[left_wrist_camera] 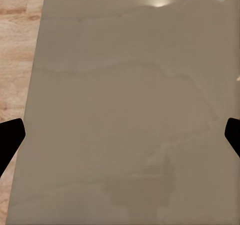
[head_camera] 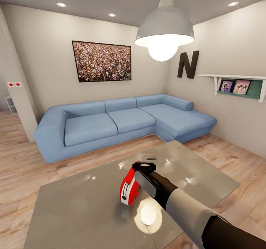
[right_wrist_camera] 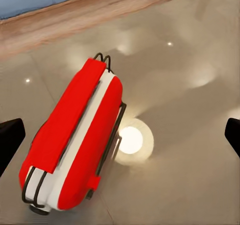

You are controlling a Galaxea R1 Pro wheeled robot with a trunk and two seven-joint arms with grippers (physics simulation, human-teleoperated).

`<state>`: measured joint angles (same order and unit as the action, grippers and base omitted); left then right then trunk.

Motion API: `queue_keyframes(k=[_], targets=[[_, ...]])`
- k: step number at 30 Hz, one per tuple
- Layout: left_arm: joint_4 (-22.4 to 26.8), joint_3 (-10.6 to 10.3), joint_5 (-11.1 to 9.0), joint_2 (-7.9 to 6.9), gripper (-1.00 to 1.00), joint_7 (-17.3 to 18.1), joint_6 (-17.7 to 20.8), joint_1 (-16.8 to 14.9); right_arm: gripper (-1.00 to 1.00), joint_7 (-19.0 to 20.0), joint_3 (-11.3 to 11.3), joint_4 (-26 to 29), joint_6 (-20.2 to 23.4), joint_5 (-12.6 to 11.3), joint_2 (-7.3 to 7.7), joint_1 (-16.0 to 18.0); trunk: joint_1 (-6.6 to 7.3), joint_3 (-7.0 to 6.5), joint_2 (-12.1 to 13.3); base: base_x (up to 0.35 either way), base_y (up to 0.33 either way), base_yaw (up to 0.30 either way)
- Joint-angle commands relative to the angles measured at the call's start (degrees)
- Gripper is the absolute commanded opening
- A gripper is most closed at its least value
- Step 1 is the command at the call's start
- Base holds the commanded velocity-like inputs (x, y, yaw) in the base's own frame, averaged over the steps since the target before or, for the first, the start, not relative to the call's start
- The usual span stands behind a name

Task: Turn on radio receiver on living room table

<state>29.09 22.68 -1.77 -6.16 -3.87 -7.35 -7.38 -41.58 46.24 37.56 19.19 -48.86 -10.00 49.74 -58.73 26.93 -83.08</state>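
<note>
Right pincer [right_wrist_camera: 120, 137] is spread wide, one dark fingertip [right_wrist_camera: 11, 140] at each edge of the wrist view, nothing held. It hovers over the radio [right_wrist_camera: 75, 140], w/ no visible contact. Radio [head_camera: 129, 188] lies on the glossy grey surface [head_camera: 74, 204], near its middle, just beside the right forearm in head view. Left pincer [left_wrist_camera: 120, 135] is likewise spread apart, empty, above bare surface [left_wrist_camera: 125, 110] near its edge by the wood floor [left_wrist_camera: 17, 45]. Blue sofa [head_camera: 122, 121] stands behind; lamp [head_camera: 164, 29] hangs overhead.
</note>
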Motion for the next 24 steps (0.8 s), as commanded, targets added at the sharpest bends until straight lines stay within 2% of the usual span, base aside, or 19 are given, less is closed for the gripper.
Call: queue_keyframes(k=[1,3,4,6,12,24], targets=[[0.00,0.00,0.00,0.00,1.00,0.00,-0.01,0.00,1.00,0.39,0.61,0.01,0.05,0.03,0.00,0.00,0.00,0.00,0.00,0.000,0.000,0.000],[0.00,0.00,0.01,0.00,1.00,0.00,-0.03,0.00,1.00,4.88,5.38,0.04,0.17,0.06,0.00,0.00,0.00,0.00,0.00,0.000,0.000,0.000],[0.00,0.00,0.01,0.00,1.00,0.00,-0.03,0.00,1.00,9.15,8.75,0.05,-0.02,0.06,0.00,0.00,0.00,0.00,0.00,0.000,0.000,0.000],[0.00,0.00,-0.04,0.00,1.00,0.12,-0.09,0.00,1.00,11.73,10.41,-0.03,-0.24,0.06,0.00,0.00,0.00,0.00,0.00,0.000,0.000,0.000],[0.00,0.00,-0.08,0.00,1.00,0.33,-0.12,0.00,1.00,12.50,9.52,-0.11,-0.31,0.28,0.00,0.00,0.00,0.00,0.00,0.000,0.000,0.000],[0.00,0.00,-0.08,0.00,1.00,0.36,-0.13,0.00,1.00,12.57,9.41,-0.12,-0.39,0.35,0.00,0.00,0.00,0.55,0.00,0.000,0.000,0.000]])
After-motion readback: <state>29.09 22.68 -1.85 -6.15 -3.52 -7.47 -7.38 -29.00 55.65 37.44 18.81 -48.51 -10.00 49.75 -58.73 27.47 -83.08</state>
